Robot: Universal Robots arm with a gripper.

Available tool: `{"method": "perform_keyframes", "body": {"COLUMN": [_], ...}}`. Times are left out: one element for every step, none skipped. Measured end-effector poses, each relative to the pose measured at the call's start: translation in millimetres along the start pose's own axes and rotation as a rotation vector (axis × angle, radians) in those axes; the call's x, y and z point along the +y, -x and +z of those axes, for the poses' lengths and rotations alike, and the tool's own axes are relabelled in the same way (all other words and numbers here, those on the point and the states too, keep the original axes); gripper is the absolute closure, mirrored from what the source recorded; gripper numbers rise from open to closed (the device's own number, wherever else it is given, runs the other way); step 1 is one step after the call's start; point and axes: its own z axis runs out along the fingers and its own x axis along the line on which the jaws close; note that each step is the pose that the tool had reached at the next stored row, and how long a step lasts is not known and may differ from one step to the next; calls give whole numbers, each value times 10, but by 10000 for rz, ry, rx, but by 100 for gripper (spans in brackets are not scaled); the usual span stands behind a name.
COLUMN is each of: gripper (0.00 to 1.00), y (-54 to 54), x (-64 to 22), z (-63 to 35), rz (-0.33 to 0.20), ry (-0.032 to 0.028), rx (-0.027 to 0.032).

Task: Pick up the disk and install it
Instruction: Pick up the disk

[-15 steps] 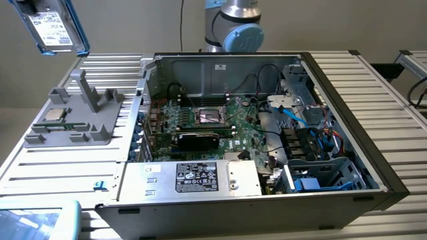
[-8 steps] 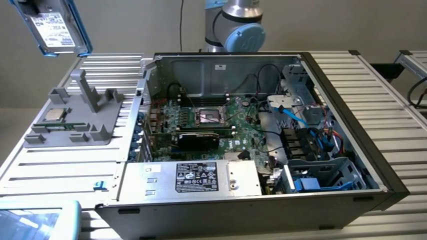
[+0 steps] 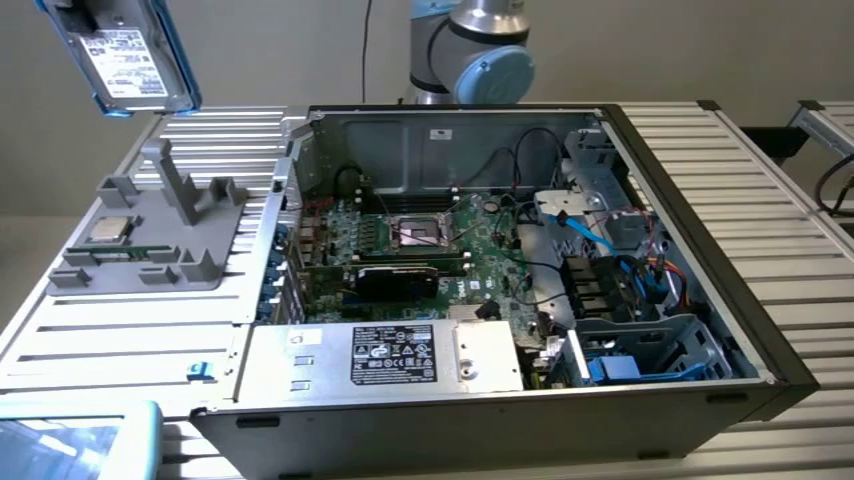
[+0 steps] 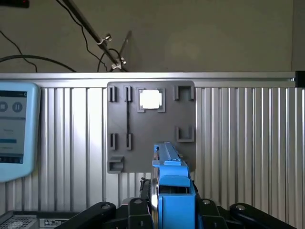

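Disk (image 3: 127, 55) lifted, not yet installed.
Gripper (image 4: 171, 206) part-closed around its blue frame (image 4: 174, 183), above the grey fixture (image 3: 147, 235) on the bench (image 3: 120, 340).

disk (image 3: 127, 50) above holder (image 3: 134, 278) | case (image 3: 467, 430) at exterior view's right of holder

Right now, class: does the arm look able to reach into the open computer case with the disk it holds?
Probably yes. The claw holds the disk aloft, and the computer case lies with its open side up, nothing covering it. Loose cables inside may crowd the way.
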Motion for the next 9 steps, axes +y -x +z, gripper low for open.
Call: {"method": "perform_keyframes", "body": {"gripper": [63,63,63,63,63,63,63,63,63], "y": [-24,-51,-83,-117,-149,-178,-206,-231,-255], "x": [-13,-27,-47,-69,-94,-121,-149,-177,-206], "z": [0,-1,-3,-7,-17,-34,-54,-77,-104], "rz": [0,-1,-1,0,0,-1,-2,-1,0], "ry": [0,1,-1,-1,1,2,1,0,2], "rx": [-1,0,-2,-3,-3,-5,-10,-15,-17]}}
